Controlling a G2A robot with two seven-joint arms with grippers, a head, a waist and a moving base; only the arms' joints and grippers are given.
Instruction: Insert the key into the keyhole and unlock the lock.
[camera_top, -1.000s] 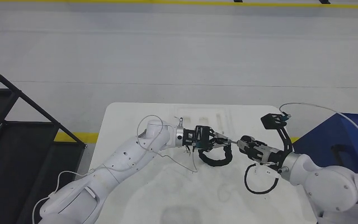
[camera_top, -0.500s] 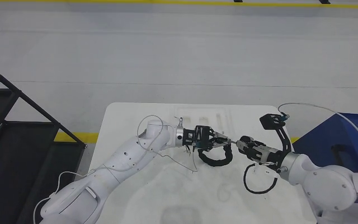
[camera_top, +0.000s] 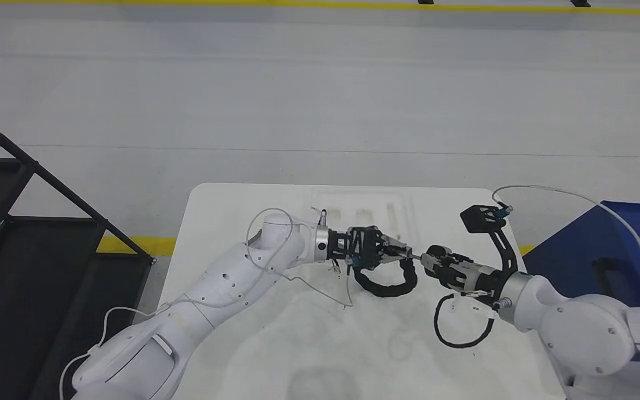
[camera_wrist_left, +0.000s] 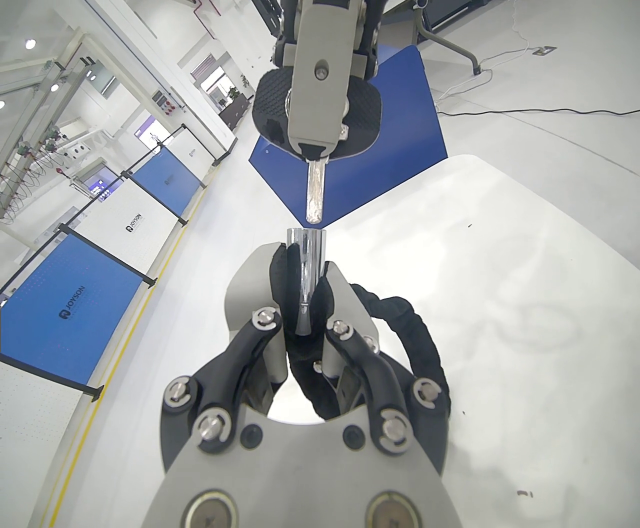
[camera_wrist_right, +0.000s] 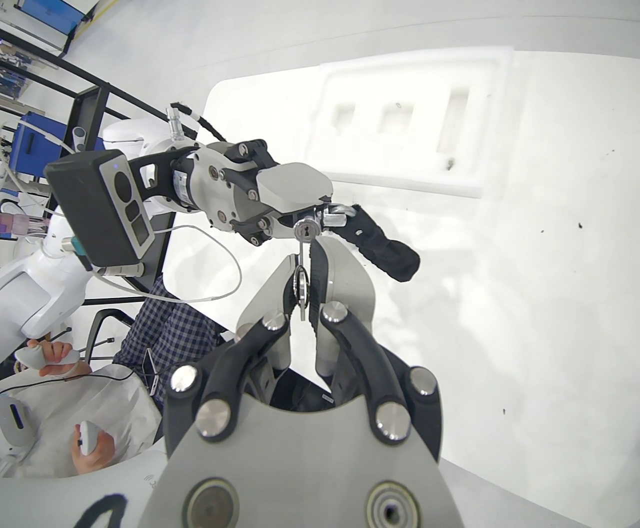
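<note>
Right pincer (camera_wrist_right: 304, 274) clamping key (camera_wrist_left: 315, 192) edged toward lock (camera_wrist_left: 306, 265) gripped by left pincer (camera_wrist_left: 301, 282).

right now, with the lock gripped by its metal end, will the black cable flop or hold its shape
Probably semi-stiff: the black cable forms a rounded loop beside the left gripper rather than hanging limp. Its fabric-like sleeve likely grips well; the chrome cylinder looks slippery.

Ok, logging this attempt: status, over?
Left end effector shut on lock. Right end effector shut on key. Key tip at keyhole, not in. Nothing between.
</note>
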